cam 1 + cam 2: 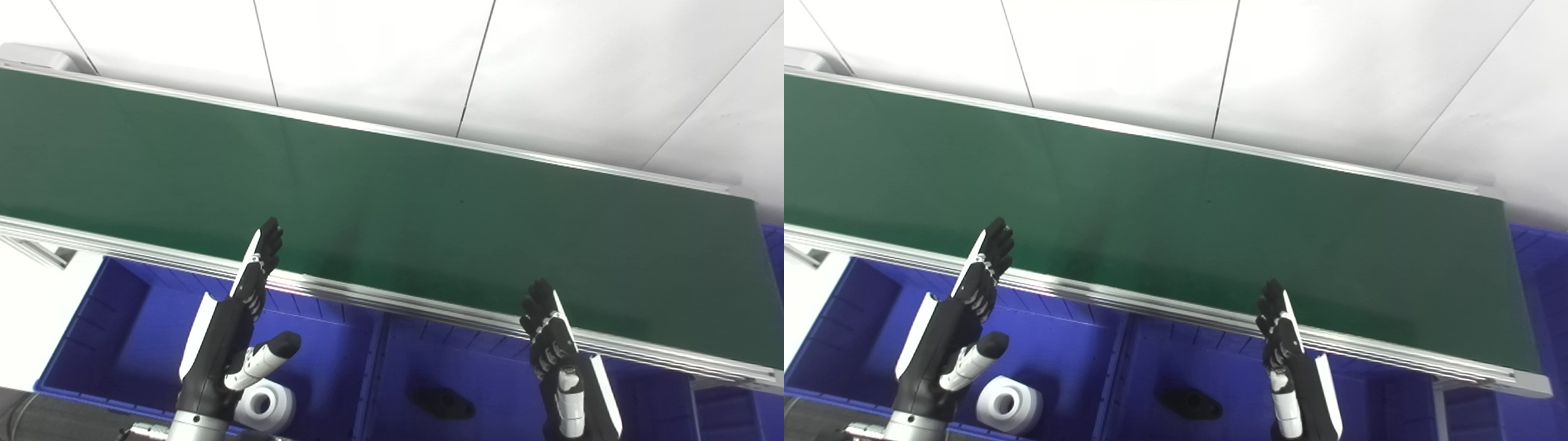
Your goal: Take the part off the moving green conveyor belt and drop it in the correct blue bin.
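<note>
While white wall panels back the green belt, both hands' fingers spread — empty.

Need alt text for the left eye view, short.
Both robot hands, left hand and right hand, are open and raised at the near edge of a bare green conveyor belt. Below, the left blue plastic bin holds a white cylindrical part; the neighbouring blue bin holds a black part.

There was one green conveyor belt, at least three blue bins, one white part, one black part, and two hands.
</note>
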{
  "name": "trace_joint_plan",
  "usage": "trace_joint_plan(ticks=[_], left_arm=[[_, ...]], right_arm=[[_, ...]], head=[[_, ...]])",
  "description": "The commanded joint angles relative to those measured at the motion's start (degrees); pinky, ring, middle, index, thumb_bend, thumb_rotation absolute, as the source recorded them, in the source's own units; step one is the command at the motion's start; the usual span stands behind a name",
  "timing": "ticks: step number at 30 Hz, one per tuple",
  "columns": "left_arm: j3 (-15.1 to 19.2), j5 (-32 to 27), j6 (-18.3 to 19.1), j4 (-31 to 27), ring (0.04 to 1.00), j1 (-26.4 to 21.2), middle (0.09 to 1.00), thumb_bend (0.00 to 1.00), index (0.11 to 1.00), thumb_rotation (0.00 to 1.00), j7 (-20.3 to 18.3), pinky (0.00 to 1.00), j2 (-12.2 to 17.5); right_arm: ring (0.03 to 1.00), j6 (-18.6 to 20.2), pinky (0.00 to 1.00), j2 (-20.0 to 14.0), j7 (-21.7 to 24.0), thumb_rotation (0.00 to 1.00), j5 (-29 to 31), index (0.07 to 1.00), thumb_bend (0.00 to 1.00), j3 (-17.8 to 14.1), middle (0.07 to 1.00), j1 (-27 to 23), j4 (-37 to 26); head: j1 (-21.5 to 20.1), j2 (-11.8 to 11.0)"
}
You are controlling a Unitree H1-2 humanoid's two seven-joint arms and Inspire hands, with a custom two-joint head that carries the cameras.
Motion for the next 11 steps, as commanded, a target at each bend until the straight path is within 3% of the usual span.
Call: trace_joint_plan(ticks=[1,3,5,8,11], left_arm=[[-1.7,-2.7,0.4,-3.9,1.000,0.4,1.000,0.89,1.000,0.79,0.1,1.00,-0.6],[-3.3,-4.4,1.2,-5.3,1.000,-0.2,1.000,0.88,1.000,0.79,-0.1,1.00,-0.6],[-5.0,-6.5,2.7,-6.9,1.000,-1.6,1.000,0.80,1.000,0.79,-0.6,1.00,-0.4],[-6.7,-7.4,5.2,-8.3,1.000,-3.6,1.000,0.78,1.000,0.80,-0.5,1.00,-0.5],[-8.0,-7.3,6.4,-8.5,1.000,-6.0,1.000,0.78,1.000,0.84,-0.6,1.00,-0.5]], right_arm=[[1.000,-3.1,1.00,0.5,-0.8,0.98,-1.6,1.000,0.97,-0.1,1.000,1.5,-3.0],[1.000,-4.4,1.00,0.9,-1.6,0.98,-2.8,1.000,0.98,-0.1,1.000,2.9,-4.4],[1.000,-5.9,1.00,1.6,-2.9,0.99,-4.8,1.000,0.95,0.0,1.000,5.3,-6.4],[1.000,-6.8,1.00,3.3,-4.8,0.99,-8.0,1.000,0.96,0.4,1.000,8.6,-8.9],[1.000,-8.3,1.00,5.1,-6.5,0.99,-10.0,1.000,0.96,1.5,1.000,12.0,-10.4]], head=[[-1.6,-0.1],[-3.4,-0.2],[-6.3,-0.4],[-10.0,-0.4],[-11.0,-0.3]])
